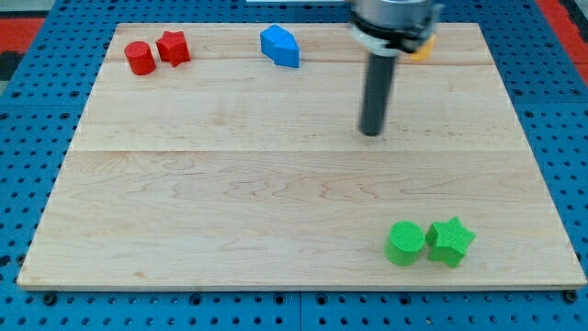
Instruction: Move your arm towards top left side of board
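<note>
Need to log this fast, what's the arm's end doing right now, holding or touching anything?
No gripper: just a rod.
My tip: holding nothing, touching no block, on bare board right of and below the blue block.

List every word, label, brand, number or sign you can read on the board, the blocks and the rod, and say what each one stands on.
None: no readable text shows anywhere.
The pale wooden board is plain wood grain.
The red cylinder block, red star-shaped block, blue angular block, green cylinder block and green star-shaped block are unmarked.
The yellow block, mostly hidden, shows no marks.
The dark rod ending in my tip is bare.
</note>
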